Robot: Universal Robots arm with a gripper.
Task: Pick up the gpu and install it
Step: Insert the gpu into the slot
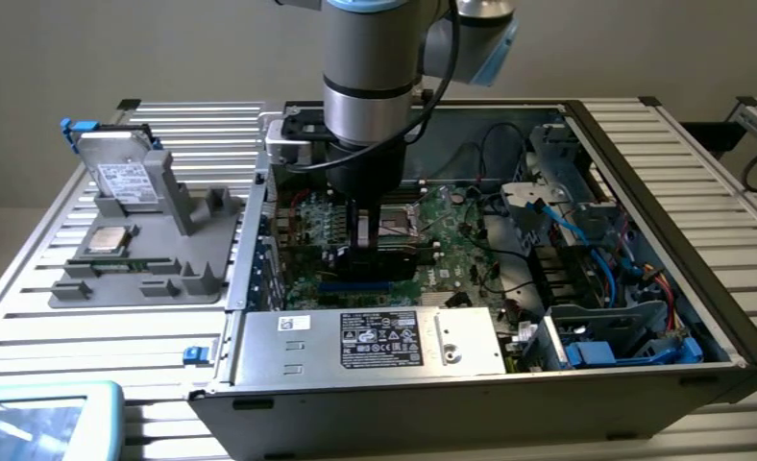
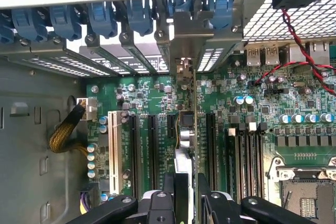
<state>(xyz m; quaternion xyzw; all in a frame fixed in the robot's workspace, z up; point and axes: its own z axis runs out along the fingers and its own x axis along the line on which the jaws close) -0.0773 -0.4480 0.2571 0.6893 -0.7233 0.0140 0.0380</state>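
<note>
On the slatted tabletop (image 1: 45, 327), toward its edge at the exterior view's left, sits one grey holder (image 1: 160, 279). It carries one hard drive (image 1: 125, 178), stood upright in a cradle so its edges are free to be gripped, and one square chip (image 1: 107, 240) lying flat in its own recess.

Next comes the one computer case (image 1: 481, 403). It lies on its side with the panel off, which I judge is what lets me reach straight down to the motherboard (image 1: 462, 235).

My claw (image 1: 368, 235) is down inside the case, over the part of the board near the case wall at the exterior view's left. It is clenched on the gpu (image 1: 385, 261), the only one I count. In the wrist view my claw (image 2: 186, 195) pinches the gpu (image 2: 187, 124) across its thin faces. The card hangs edge-down in line with the expansion slots, beside the one white slot (image 2: 113, 145). I judge it is held this way so its connector edge meets a slot while its far end faces the case's rear wall with the blue latches (image 2: 102, 17). I cannot tell whether it touches the slot.

Along the case's near edge lies one power supply (image 1: 366, 341), and blue cables (image 1: 622, 279) crowd the case's corner at the exterior view's right.
</note>
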